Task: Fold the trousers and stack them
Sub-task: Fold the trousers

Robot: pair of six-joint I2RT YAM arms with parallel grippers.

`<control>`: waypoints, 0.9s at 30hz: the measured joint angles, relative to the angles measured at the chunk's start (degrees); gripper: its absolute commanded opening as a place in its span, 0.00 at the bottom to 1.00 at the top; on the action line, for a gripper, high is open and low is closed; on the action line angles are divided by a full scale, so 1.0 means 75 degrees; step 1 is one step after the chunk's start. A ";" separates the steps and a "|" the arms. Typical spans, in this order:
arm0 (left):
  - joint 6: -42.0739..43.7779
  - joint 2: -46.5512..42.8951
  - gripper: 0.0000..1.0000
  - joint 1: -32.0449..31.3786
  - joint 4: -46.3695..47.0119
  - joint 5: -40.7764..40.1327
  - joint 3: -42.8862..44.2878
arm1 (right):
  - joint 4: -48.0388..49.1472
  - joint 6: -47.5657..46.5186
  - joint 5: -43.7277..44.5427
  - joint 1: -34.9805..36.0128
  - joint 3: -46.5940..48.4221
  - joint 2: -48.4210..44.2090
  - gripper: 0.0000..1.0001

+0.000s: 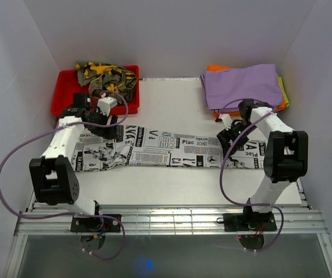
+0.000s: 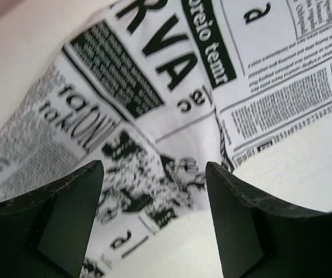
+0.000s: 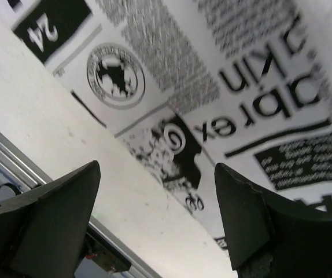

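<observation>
**Left hand [image 2: 154, 174] and right hand [image 3: 157, 174] spread over the trousers [image 1: 160, 149]**

On the bench [image 1: 172, 101] the trousers lie across the middle as a long strip, its axis running left to right; we cannot tell which end is the waist. We judge the cloth light, soft and limp, so each hand should pinch an end edge.

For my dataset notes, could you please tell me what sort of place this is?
Likely a robotics lab test cell: plain white walls box in a white table, with a red bin of unfolded clothes.
</observation>
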 measured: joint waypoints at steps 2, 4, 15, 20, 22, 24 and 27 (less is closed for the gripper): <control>0.0047 -0.0772 0.82 0.0268 -0.0102 -0.0117 -0.0551 | 0.0044 -0.0119 0.0067 -0.0262 -0.0615 -0.0388 0.84; 0.0050 -0.1131 0.81 0.0548 -0.0134 -0.0391 -0.1119 | 0.0166 -0.0184 0.0184 -0.0580 -0.1148 -0.0460 0.84; 0.0099 0.0070 0.76 0.1795 0.0198 -0.1786 -0.2439 | 0.0670 0.0702 -0.0393 -0.2101 -0.1236 0.0058 0.80; 0.0373 0.0239 0.76 0.1883 0.0154 -0.1816 -0.2241 | 0.0968 0.1416 -0.0472 -0.2789 -0.0527 -0.0388 0.79; 0.0411 0.0391 0.76 0.1891 0.0082 -0.1818 -0.2069 | 0.1233 0.1667 -0.0323 -0.3075 -0.0271 -0.0755 0.79; 0.0440 0.0519 0.76 0.1903 0.0044 -0.1818 -0.1926 | 0.1489 0.1851 -0.0076 -0.3337 -0.0122 -0.0997 0.77; 0.0487 0.0597 0.76 0.1906 0.0017 -0.1824 -0.1836 | 0.1792 0.1993 0.0364 -0.3579 -0.0087 -0.0973 0.75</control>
